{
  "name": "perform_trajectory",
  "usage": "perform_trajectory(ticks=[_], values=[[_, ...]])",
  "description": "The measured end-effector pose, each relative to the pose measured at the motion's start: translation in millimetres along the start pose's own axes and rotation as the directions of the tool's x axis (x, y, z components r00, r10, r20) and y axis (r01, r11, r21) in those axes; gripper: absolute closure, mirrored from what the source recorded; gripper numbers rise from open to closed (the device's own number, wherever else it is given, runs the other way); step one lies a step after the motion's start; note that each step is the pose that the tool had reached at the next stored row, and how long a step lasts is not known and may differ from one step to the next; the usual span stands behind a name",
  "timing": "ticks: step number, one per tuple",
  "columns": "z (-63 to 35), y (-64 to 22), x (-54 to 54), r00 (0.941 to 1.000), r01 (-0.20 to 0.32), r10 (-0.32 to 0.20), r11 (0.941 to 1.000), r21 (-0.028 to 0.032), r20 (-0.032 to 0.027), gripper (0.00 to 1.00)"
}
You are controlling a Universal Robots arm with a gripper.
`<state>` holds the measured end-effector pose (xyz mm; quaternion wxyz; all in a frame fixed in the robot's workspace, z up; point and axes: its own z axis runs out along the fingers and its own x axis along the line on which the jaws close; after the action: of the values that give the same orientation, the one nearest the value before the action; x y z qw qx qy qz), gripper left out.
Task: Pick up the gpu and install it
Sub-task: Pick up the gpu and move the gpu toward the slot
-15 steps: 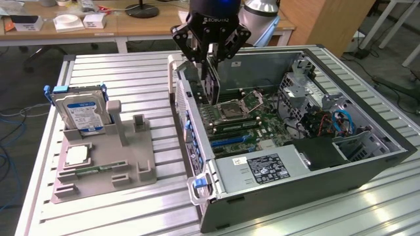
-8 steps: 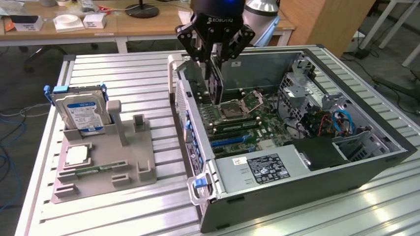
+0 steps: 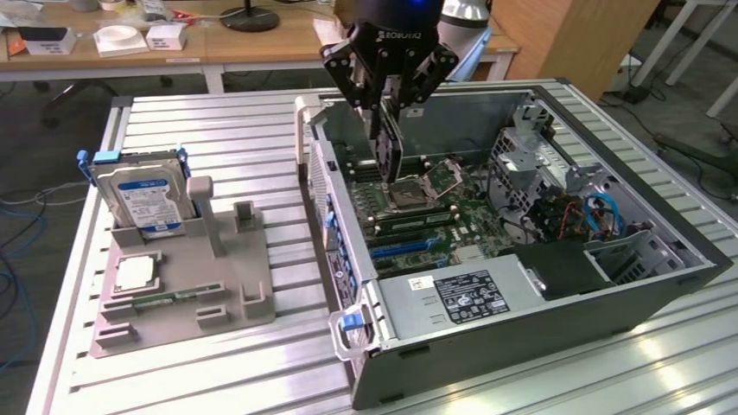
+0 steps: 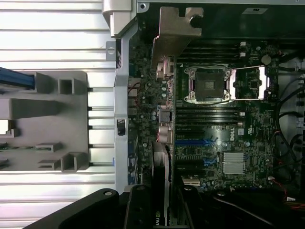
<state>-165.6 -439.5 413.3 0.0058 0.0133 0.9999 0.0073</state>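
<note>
Black and two-fingered, one gripper (image 3: 390, 105) is seen clamped on one gpu (image 3: 388, 149) — a thin dark card held on edge above the green motherboard (image 3: 444, 220) inside one open metal computer case (image 3: 519, 346). In the wrist view the card's silvery bracket (image 4: 174, 28) is shown close to the case wall; whether the card's edge touches a slot cannot be made out. One blue slot is counted on the board. Beside the case, on the ribbed metal table (image 3: 231, 130), one grey moulded holder (image 3: 219, 294) is set — one hard drive (image 3: 144, 199) stood upright in it.
</note>
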Motion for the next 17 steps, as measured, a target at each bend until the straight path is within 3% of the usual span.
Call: perform_trajectory(ticks=[17], values=[[0.2, 0.4, -14.7, 1.0, 0.0, 0.0, 1.0, 0.0, 0.0, 0.73]])
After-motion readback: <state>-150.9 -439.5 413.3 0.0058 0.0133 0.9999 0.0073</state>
